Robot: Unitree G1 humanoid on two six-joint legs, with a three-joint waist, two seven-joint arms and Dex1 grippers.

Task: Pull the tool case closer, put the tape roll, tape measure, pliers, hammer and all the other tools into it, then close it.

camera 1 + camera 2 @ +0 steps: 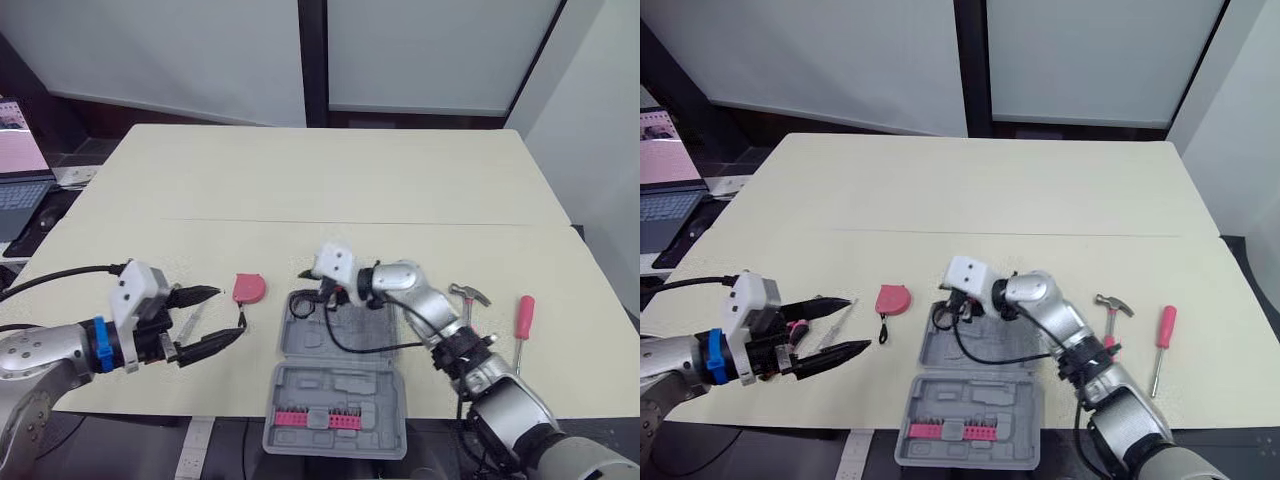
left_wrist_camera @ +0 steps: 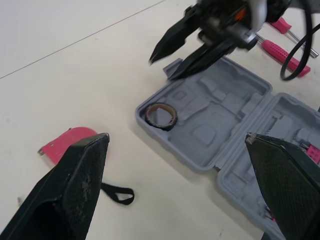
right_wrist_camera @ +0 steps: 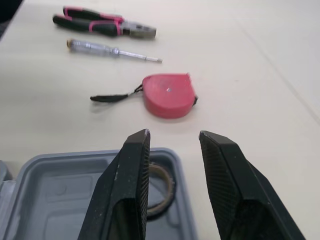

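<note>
The grey tool case (image 1: 335, 390) lies open at the table's front edge. A brown tape roll (image 2: 161, 115) sits in its far left corner. My right gripper (image 3: 172, 135) is moving well above the table near the roll, open and holding nothing. A pink tape measure (image 1: 249, 288) lies on the table left of the case. My left gripper (image 1: 230, 313) stands open and empty to the left of the tape measure. Beside it lie the pliers (image 3: 102, 26) and a clear-handled tester screwdriver (image 3: 112, 50). The hammer (image 1: 468, 298) and a pink screwdriver (image 1: 523, 318) rest right of the case.
A row of pink bits (image 1: 318, 418) sits in the near half of the case. A black cable from my right wrist hangs over the case's far half. A laptop (image 1: 20, 170) stands off the table's left side. The table's far half is bare.
</note>
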